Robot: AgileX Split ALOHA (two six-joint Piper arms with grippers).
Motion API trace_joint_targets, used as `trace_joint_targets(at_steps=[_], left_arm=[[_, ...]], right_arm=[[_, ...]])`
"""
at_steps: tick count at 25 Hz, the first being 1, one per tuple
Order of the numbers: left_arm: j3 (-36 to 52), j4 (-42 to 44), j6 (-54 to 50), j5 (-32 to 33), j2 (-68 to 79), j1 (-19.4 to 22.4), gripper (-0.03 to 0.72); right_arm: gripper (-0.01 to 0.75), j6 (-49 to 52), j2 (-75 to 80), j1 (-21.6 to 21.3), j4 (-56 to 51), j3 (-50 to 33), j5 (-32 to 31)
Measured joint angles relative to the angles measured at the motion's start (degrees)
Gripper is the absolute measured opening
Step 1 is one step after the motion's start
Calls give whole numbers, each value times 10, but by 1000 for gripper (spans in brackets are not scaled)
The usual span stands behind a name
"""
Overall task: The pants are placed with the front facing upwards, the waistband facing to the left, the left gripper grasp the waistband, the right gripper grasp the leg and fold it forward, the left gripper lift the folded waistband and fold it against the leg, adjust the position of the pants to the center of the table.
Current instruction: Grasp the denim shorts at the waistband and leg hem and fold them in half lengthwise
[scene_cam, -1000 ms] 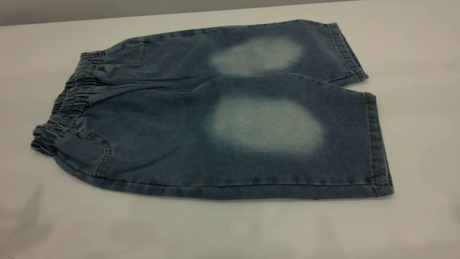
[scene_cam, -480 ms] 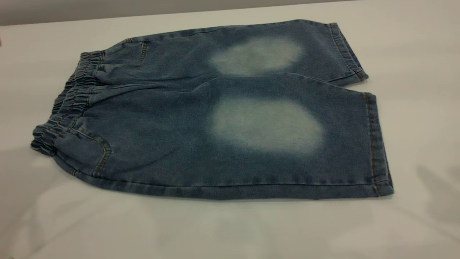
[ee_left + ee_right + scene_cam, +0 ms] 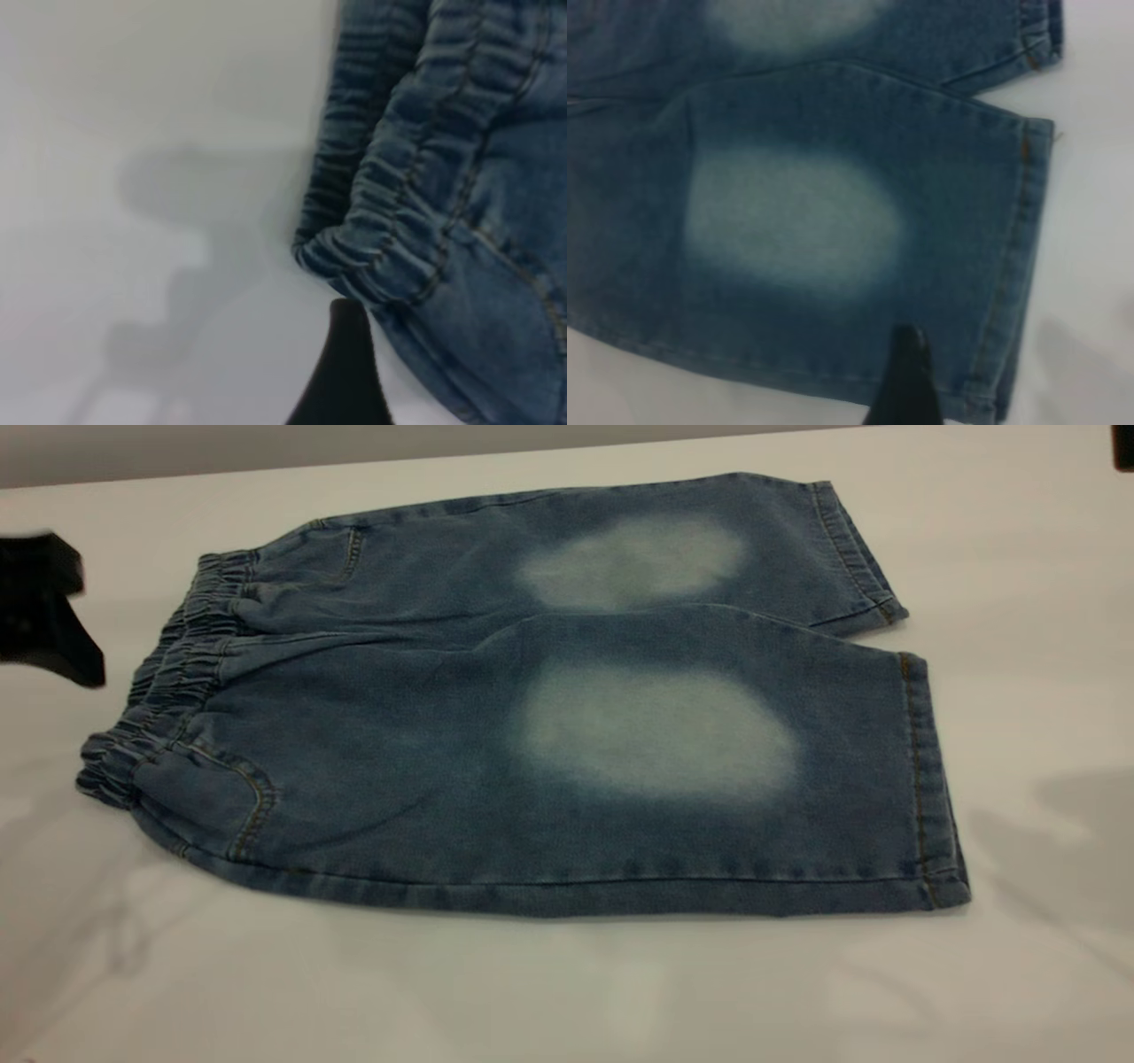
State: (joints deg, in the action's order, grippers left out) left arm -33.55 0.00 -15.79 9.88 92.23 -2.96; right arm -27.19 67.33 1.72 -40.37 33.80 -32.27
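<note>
The blue denim pants (image 3: pixel 532 717) lie flat on the white table (image 3: pixel 567 992), front up, with a pale faded patch on each leg. The gathered waistband (image 3: pixel 168 682) is at the left and the hems at the right. My left gripper (image 3: pixel 49 615) hovers just left of the waistband without touching it. One black finger (image 3: pixel 347 372) shows beside the waistband's near corner (image 3: pixel 354 257), with no second finger against it. Only a dark bit of my right gripper (image 3: pixel 1123 447) shows at the top right corner. Its finger (image 3: pixel 908 376) hangs over the near leg (image 3: pixel 833 221), close to the hem (image 3: pixel 1010 283).
Bare white tabletop surrounds the pants on all sides, widest along the front edge. Arm shadows fall on the table at the front left (image 3: pixel 71 921) and at the right (image 3: pixel 1063 841). The table's far edge (image 3: pixel 266 465) runs just behind the pants.
My left gripper has come into view at the left edge, next to the waistband. A dark piece has appeared at the top right corner. Shadows have shifted; the pants have not moved.
</note>
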Motion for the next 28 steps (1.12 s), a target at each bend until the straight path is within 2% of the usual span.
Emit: trace_joint_targets(at_steps=[4,12,19,28], left_arm=[[-15,3,16,-22,39,0,547],[-40,20,24,-10,103,0,547],[-60,32,23,1,134,39,547],[-60,31,22,-26,172,40,547]], right_arm=[[510,-32,0,0,-31,0,-8],[510,-47,0,0,-44,0,-12],[510,-47,0,0,-44,0,-13],[510,-47,0,0,-43,0,-13]])
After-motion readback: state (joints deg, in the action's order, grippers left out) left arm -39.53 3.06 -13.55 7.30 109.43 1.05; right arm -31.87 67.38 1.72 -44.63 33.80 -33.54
